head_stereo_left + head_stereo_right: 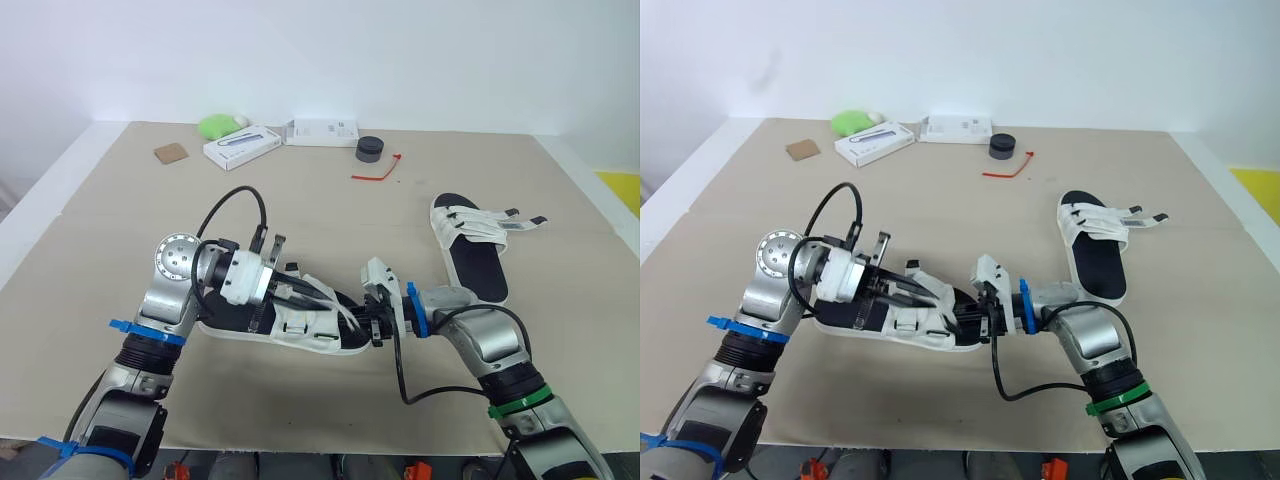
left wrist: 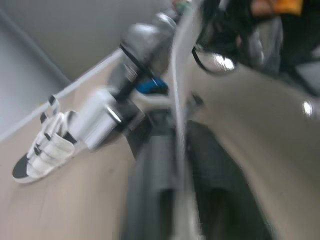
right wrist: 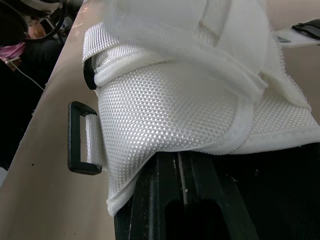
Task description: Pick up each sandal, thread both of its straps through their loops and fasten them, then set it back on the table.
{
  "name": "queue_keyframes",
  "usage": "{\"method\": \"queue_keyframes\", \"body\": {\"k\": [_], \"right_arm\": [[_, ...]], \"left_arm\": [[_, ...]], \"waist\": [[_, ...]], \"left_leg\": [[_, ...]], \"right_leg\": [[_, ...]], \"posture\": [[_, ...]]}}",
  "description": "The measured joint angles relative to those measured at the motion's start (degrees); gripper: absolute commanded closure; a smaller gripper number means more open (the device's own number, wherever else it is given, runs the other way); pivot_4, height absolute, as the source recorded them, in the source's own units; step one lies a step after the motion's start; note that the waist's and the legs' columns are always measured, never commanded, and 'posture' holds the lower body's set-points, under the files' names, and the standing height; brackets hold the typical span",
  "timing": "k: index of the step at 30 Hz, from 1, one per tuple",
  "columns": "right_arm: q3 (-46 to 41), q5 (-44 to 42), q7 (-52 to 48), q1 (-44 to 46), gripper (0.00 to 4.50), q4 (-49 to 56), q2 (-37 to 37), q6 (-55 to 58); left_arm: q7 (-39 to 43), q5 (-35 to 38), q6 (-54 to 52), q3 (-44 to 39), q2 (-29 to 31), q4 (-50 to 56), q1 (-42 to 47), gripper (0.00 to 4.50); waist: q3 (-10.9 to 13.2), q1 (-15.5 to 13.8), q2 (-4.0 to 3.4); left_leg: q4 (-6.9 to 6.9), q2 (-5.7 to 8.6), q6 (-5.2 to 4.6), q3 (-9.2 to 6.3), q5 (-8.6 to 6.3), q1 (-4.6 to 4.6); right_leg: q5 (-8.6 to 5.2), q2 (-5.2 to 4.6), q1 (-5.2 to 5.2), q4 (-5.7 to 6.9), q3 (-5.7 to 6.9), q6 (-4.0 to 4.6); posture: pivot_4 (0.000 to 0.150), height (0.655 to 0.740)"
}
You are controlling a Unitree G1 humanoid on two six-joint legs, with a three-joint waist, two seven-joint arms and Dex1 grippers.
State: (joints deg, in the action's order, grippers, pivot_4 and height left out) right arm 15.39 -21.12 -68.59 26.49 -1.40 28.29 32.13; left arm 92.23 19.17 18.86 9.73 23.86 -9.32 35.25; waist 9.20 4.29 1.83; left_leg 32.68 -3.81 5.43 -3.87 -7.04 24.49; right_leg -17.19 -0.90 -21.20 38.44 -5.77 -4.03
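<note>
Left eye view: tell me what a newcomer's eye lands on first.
The left gripper and right gripper meet from either side at a white-strapped sandal in the near middle of the table. A second sandal lies alone to the right, its strap ends sticking out sideways. Small clutter, including a green object and a red tie, lines the far edge.

Left arm (image 1: 165, 300): silver-grey casing with a round joint cap (image 1: 176, 257) bearing a ring of small screws. A blue band (image 1: 135, 329) encircles the arm below the cap. A black cable (image 1: 235, 197) loops to the white wrist module (image 1: 243, 277).

Right arm (image 1: 487, 345): silver-grey casing with a blue collar (image 1: 412, 310) at the wrist and a green band (image 1: 520, 403) on the forearm. A second black cable (image 1: 420, 392) hangs in a loop. A white camera block (image 1: 381, 276) sits on the wrist.

The left gripper (image 1: 305, 297) and right gripper (image 1: 372, 322) are black.
</note>
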Motion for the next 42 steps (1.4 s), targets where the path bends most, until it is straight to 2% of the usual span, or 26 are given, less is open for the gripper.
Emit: {"method": "queue_keyframes", "body": {"k": [1,2,5,6,7,9,11,12,13,15,19,22,25,32,42], "right_arm": [[0.00,-0.02,-0.15,0.00,4.50,0.05,0.03,0.16],[-0.01,-0.02,-0.18,0.00,4.50,0.05,0.06,0.19],[0.13,-0.04,-0.27,-0.08,4.50,0.46,0.13,0.36],[0.21,-0.05,-0.25,-0.10,4.50,0.60,0.14,0.38],[0.19,-0.07,-0.29,-0.19,4.50,0.74,0.18,0.41],[0.17,-0.07,-0.31,-0.39,4.50,1.15,0.46,0.53],[0.16,-0.07,-0.34,-0.40,4.50,1.16,0.68,0.71],[0.00,-0.11,-0.32,-0.48,4.50,1.22,0.69,0.80],[-0.07,-0.10,-0.33,-0.49,4.50,1.19,0.81,0.88],[0.24,-0.09,-0.13,-0.46,4.50,1.21,0.48,1.08],[0.22,-0.10,-0.15,-0.31,4.50,1.41,0.37,1.42],[0.14,-0.10,0.02,-0.43,4.50,1.72,0.38,1.57],[-0.04,-0.10,0.25,-0.74,4.50,2.01,0.42,1.80],[-0.91,-0.10,1.36,-1.62,4.50,2.61,0.72,2.55],[-1.89,0.09,1.86,-1.93,4.50,2.31,0.73,2.77]], "left_arm": [[0.00,0.15,1.41,1.56,2.18,-0.63,-0.44,2.47],[0.00,0.16,1.50,1.64,2.36,-0.73,-0.53,1.79],[0.01,1.02,1.43,3.43,5.92,0.23,-2.76,0.75],[0.01,1.57,0.81,4.25,7.81,1.67,-3.94,0.26],[0.05,2.56,-0.04,5.80,11.32,3.79,-5.66,0.04],[0.16,5.10,-2.78,7.34,17.50,7.81,-8.26,0.04],[-0.31,7.53,-7.13,7.28,20.07,11.07,-9.63,0.04],[-5.56,14.88,-23.69,7.31,23.63,18.55,-12.89,0.04],[-6.46,16.02,-26.29,7.30,23.84,19.35,-12.94,0.04],[-14.49,24.70,-44.00,6.90,26.29,24.80,-14.60,0.04],[-28.68,38.16,-72.03,6.52,25.94,26.36,-16.86,0.04],[-36.08,42.03,-83.37,5.23,22.50,22.14,-16.38,0.04],[-42.57,44.12,-90.69,2.34,16.20,18.25,-13.02,0.04],[-48.87,44.06,-98.14,0.57,8.14,14.38,-8.92,0.04],[-47.96,38.15,-100.13,5.27,7.59,16.14,-2.77,0.04]], "waist": [[0.00,0.02,0.00],[0.00,0.02,0.00],[-0.01,0.09,-0.02],[0.00,0.14,-0.02],[0.00,0.17,-0.02],[0.00,0.05,-0.02],[-0.01,-0.01,-0.02],[0.00,0.02,-0.04],[0.00,0.00,-0.03],[0.04,-0.01,0.04],[0.00,-0.02,-0.04],[0.01,-0.06,-0.03],[-0.05,-0.16,0.02],[-0.26,-0.60,-0.03],[-0.27,-1.05,-0.02]], "left_leg": [[0.00,0.00,-0.08,0.00,-0.05,0.00],[0.00,0.00,-0.10,0.00,-0.06,0.01],[0.00,0.00,-0.13,0.00,-0.09,0.02],[-0.03,-0.01,-0.15,0.00,-0.10,0.02],[-0.07,-0.03,-0.15,0.00,-0.11,0.02],[-0.09,-0.04,-0.16,-0.01,-0.13,0.02],[-0.09,-0.03,-0.16,0.00,-0.14,0.02],[-0.08,-0.03,-0.16,0.00,-0.15,0.03],[-0.08,-0.03,-0.16,0.00,-0.15,0.02],[-0.08,-0.07,-0.17,-0.04,-0.15,0.02],[-0.08,-0.06,-0.25,-0.05,-0.22,-0.04],[-0.08,-0.06,-0.25,-0.05,-0.22,-0.05],[-0.03,-0.05,-0.25,-0.06,-0.22,-0.12],[0.11,0.02,-0.23,-0.08,-0.23,-0.29],[0.55,0.16,-0.19,-0.07,-0.25,-0.26]], "right_leg": [[-0.03,0.00,0.01,0.00,0.00,0.00],[-0.04,0.00,0.01,0.00,0.00,-0.01],[-0.09,-0.01,0.00,0.01,0.00,0.01],[-0.10,0.00,-0.02,0.01,0.00,0.03],[-0.15,0.00,-0.02,0.01,0.02,0.05],[-0.22,-0.01,-0.02,0.02,0.07,0.08],[-0.23,-0.03,-0.01,0.02,0.06,0.07],[-0.27,-0.07,0.00,0.03,0.06,0.02],[-0.28,-0.06,0.00,0.04,0.08,0.04],[-0.34,-0.03,-0.02,0.11,0.11,0.16],[-0.41,0.00,-0.01,0.15,0.15,0.12],[-0.43,0.02,-0.05,0.23,0.16,0.16],[-0.41,0.01,0.02,0.25,0.16,0.14],[-0.52,-0.02,0.01,0.24,0.13,0.35],[-0.42,-0.11,0.11,0.23,0.00,0.22]], "posture": [[0.150,0.7400],[0.150,0.7400],[0.150,0.7400],[0.150,0.7400],[0.150,0.7400],[0.150,0.7400],[0.150,0.7400],[0.150,0.7400],[0.150,0.7400],[0.150,0.7400],[0.150,0.7400],[0.150,0.7400],[0.150,0.7400],[0.150,0.7400],[0.150,0.7400]]}}
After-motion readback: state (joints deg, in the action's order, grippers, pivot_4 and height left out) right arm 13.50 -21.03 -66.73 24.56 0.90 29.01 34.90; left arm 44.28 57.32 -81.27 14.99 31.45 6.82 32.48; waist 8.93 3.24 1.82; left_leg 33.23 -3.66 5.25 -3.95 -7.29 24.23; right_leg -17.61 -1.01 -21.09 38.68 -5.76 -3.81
